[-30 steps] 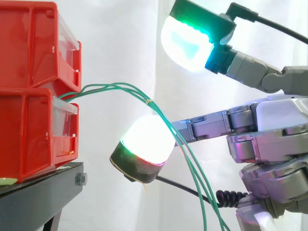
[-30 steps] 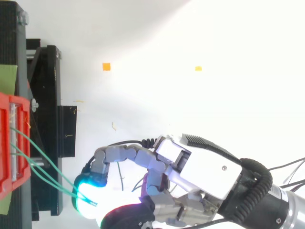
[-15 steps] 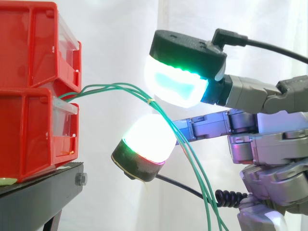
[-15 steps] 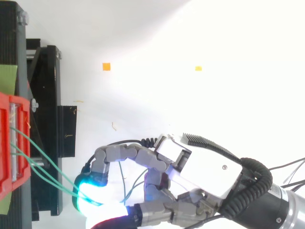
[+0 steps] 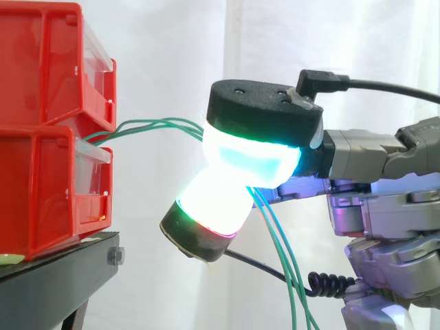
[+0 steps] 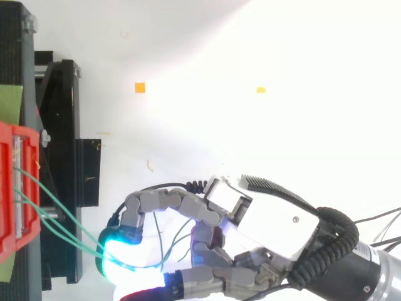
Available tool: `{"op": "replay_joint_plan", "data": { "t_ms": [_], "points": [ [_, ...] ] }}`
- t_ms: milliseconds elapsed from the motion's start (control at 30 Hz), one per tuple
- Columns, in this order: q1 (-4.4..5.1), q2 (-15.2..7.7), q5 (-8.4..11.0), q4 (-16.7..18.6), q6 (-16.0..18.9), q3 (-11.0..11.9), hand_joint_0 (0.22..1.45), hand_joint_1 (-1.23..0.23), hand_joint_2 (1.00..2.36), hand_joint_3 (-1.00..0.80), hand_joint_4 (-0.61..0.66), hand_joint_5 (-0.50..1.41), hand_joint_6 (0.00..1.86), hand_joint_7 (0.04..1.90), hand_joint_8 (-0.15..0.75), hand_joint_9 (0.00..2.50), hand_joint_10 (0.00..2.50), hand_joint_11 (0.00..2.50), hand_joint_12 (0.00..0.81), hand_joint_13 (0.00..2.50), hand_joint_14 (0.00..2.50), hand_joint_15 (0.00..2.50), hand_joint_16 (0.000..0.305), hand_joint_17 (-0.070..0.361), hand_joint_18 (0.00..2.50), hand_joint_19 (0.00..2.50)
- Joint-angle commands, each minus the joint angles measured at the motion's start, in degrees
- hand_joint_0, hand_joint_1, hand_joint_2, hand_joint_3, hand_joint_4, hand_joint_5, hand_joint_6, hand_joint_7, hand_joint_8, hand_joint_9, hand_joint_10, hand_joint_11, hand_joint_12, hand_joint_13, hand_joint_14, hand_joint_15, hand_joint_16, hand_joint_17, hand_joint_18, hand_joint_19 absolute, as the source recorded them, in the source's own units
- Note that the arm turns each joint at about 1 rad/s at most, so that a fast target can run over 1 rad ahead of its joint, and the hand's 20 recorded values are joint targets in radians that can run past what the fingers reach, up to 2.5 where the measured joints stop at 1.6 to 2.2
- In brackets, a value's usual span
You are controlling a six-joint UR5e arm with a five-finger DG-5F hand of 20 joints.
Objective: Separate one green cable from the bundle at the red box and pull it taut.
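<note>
Green cables (image 5: 158, 125) run slack from red box (image 5: 48, 185) rightward, pinched between pads (image 5: 251, 155) of hand (image 6: 276, 219), clamped together. Risk: several strands apparently caught, whole bundle dragged; slippage if grip shallow.

Over the last second I watched the upper cyan-green pad (image 5: 256, 120) of the hand (image 6: 269, 219) swing down and to the left. It had been well above the green cables (image 5: 155, 126); now it presses against the white pad (image 5: 213, 203) below, with the strands pinched between the fingers. The pale tie on the bundle has slipped behind that pad. From above, a blue-lit finger has curled in along the bottom edge.
</note>
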Motion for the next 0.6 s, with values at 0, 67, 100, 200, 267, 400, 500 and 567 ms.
{"op": "replay_joint_plan", "data": {
  "t_ms": [0, 67, 100, 200, 267, 400, 500, 567],
  "points": [
    [-0.01, 0.1, 0.01, 0.0, 0.0, 0.0, 0.68, -0.77, 1.01, -0.29, -0.02, 0.15, 0.5, 1.34, -0.024, 2.5, 2.5, 0.57, 0.336, 2.5, 0.03, 1.61, 0.063, 0.141, 2.5, 0.53],
    [0.07, 0.0, 0.01, 0.0, 0.0, 0.0, 0.68, -0.77, 1.01, -0.26, -0.03, 0.15, 0.5, 1.34, -0.024, 2.5, 2.5, 0.6, 0.34, 2.5, 0.03, 1.6, 0.063, 0.141, 2.5, 0.52],
    [-0.01, 0.1, 0.01, 0.0, 0.0, 0.0, 0.68, -0.78, 1.01, -0.26, -0.03, 0.15, 0.5, 1.34, -0.031, 2.5, 2.5, 0.58, 0.344, 2.5, 0.03, 1.59, 0.063, 0.142, 2.5, 0.53],
    [0.07, 0.1, -0.08, -0.2, 0.0, 0.0, 0.68, -0.78, 1.01, -0.25, -0.03, 0.15, 0.5, 1.34, -0.031, 2.5, 2.5, 0.61, 0.342, 2.5, 0.03, 1.6, 0.064, 0.143, 2.5, 0.52],
    [-0.01, 0.1, -0.17, -0.9, 0.1, 0.0, 0.68, -0.78, 1.01, -0.25, -0.03, 0.15, 0.5, 1.34, -0.024, 2.5, 2.5, 0.6, 0.343, 2.5, 0.03, 1.61, 0.064, 0.143, 2.5, 0.52],
    [-0.01, 0.1, -0.17, -1.9, 0.6, 0.0, 0.61, -0.7, 1.0, -0.5, -0.02, 0.14, 0.5, 1.36, -0.021, 2.5, 2.5, 0.57, 0.326, 2.5, 0.02, 1.62, 0.061, 0.138, 2.48, 0.57],
    [0.07, 0.1, -0.08, -1.9, 0.8, 0.0, 0.45, -0.53, 1.0, -0.5, 0.01, 0.15, 0.5, 1.35, -0.004, 2.5, 2.5, 0.66, 0.366, 2.5, 0.03, 1.56, 0.067, 0.15, 2.5, 0.47],
    [0.07, 0.1, -0.08, -1.9, 0.8, 0.1, 0.42, -0.45, 1.0, -0.5, 0.01, 0.15, 0.5, 1.35, -0.001, 2.5, 2.5, 0.7, 0.377, 2.5, 0.03, 1.56, 0.067, 0.151, 2.5, 0.45]
  ]
}}
